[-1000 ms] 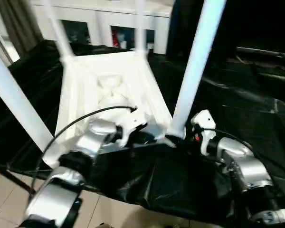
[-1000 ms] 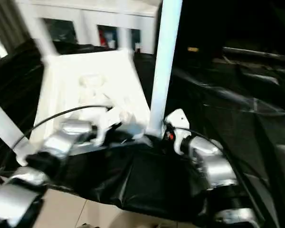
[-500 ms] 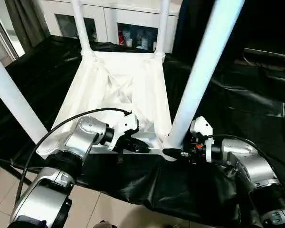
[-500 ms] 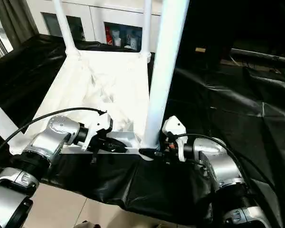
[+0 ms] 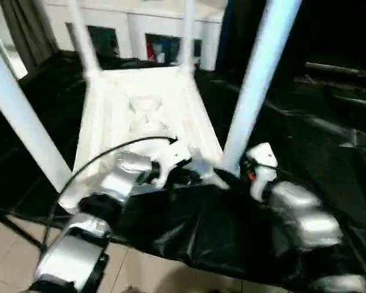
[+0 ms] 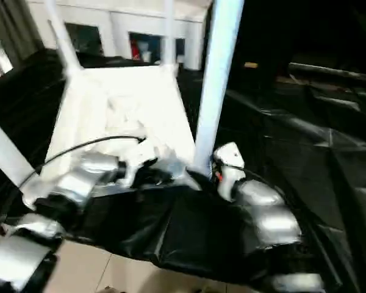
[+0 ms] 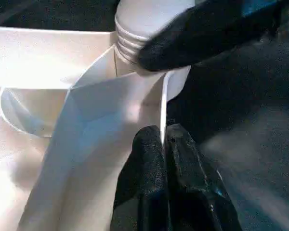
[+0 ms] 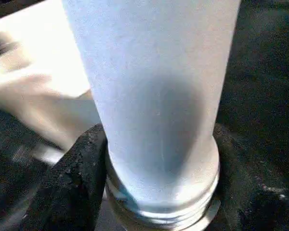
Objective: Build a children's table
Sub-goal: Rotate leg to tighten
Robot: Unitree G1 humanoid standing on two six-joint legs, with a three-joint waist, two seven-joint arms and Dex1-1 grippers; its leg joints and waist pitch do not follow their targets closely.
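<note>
Right wrist view puts the right gripper [image 8: 159, 159] around the base of the near right leg [image 8: 156, 82], one black finger [image 8: 74, 178] on each side of the tube just above its threaded collar; its jaws have drawn in a little over the last second and now lie against the tube, so the gripper reads as clamped on the leg rather than standing apart. The left gripper [image 7: 164, 144] has its fingers pressed together on the thin raised rim of the white table top [image 5: 149, 113], close beside the corner socket [image 7: 176, 82] where that leg enters; that pinch has not altered over the last second.

The top lies upside down on the black cloth [image 5: 329, 152], ribbed underside up, with all four legs standing in its corners: the two far ones [image 5: 82, 36], the near left one [image 5: 21, 119] and the near right one.

Compared with half a second ago, the head camera's picture has swung and blurred, which is the camera moving and the table too. The threads of the near right leg show above the socket, so this leg is probably not yet fully home; with the rim held and the tube gripped, the likely step is turning it down, and a slip on the smooth tube is the main risk.
</note>
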